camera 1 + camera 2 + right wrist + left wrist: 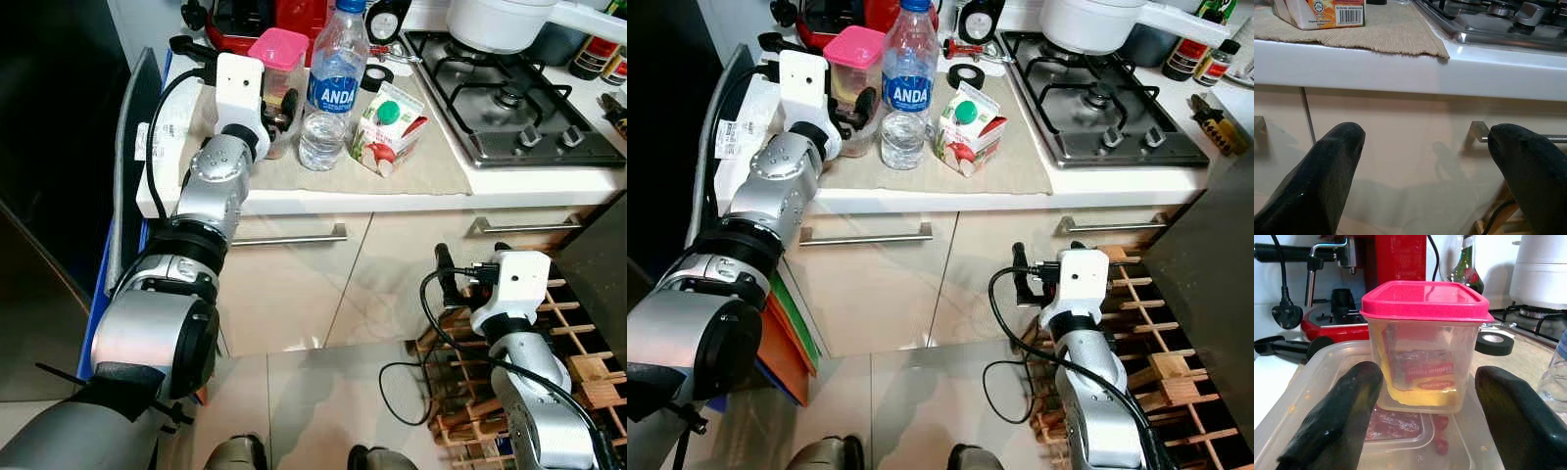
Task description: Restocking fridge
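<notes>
the right hand (1422, 181) hangs low in front of the cabinet drawers (294, 284), below the tabletop (529, 182) edge, its two black fingers (1317, 181) spread apart with nothing between them. beside it stands a wooden wine rack (578, 352) on the floor.

up on the tabletop, the left hand (1422, 416) reaches in over the beige mat (431, 157), its fingers (1334, 421) apart, one on each side of the pink-lidded container (1422, 347) but not closed on it. that clear tub sits on top of a shallow clear container (1298, 401) at the left end of the mat. just right of the pink-lidded container stands a water bottle (328, 88), and right of the bottle a small carton (387, 127) with a green cap. behind the pink-lidded container sit a red coffee machine (1376, 284) and a roll of black tape (1493, 342). at the far right of the tabletop is the gas hob (505, 93) with a white pot (500, 22) on it.
</notes>
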Robot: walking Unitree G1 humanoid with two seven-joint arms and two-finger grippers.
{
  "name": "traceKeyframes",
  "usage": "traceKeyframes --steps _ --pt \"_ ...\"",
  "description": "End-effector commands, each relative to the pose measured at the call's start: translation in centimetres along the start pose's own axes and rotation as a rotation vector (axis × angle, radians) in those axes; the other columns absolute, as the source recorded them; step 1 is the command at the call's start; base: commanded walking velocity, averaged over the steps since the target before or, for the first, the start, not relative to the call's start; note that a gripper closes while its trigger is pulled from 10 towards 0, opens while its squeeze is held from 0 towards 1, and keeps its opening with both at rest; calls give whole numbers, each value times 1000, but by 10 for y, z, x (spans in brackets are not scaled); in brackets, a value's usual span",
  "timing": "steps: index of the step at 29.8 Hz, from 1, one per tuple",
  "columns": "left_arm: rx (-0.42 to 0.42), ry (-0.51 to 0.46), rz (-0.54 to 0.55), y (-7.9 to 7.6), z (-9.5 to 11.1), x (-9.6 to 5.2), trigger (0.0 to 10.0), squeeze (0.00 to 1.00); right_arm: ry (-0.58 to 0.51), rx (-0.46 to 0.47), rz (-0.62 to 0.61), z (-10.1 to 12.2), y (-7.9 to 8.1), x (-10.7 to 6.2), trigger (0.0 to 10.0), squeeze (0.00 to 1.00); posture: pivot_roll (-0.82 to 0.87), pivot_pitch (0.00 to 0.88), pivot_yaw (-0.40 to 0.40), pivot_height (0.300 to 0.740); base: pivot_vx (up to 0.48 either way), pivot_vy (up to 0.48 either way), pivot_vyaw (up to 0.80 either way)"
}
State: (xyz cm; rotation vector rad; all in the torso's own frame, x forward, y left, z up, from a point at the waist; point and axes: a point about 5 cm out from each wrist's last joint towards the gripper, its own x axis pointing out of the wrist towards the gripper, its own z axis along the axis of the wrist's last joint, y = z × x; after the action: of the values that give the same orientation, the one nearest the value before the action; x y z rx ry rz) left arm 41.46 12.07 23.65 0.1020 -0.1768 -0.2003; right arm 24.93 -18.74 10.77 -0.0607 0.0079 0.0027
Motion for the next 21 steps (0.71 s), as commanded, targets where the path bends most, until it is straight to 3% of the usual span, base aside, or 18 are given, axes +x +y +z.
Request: traceKeyframes --steps 1,2,3,21 --pt "24 14 -2 -2 0 1 0 0 5 -7 -4 1 -4 0 10000 0 -60 121 -64 740 0 0 0" --pt "24 14 -2 -2 0 1 0 0 5 -7 -4 1 -4 0 10000 0 -60 121 -64 740 0 0 0" --pt "11 38 -3 -3 -4 2 10000 0 5 -8 -2 1 -4 0 10000 0 -60 119 -66 740 0 0 0" --pt "-4 64 -41 -16 -2 7 10000 0 7 -13 6 1 -3 0 10000 0 -73 99 -68 740 0 0 0"
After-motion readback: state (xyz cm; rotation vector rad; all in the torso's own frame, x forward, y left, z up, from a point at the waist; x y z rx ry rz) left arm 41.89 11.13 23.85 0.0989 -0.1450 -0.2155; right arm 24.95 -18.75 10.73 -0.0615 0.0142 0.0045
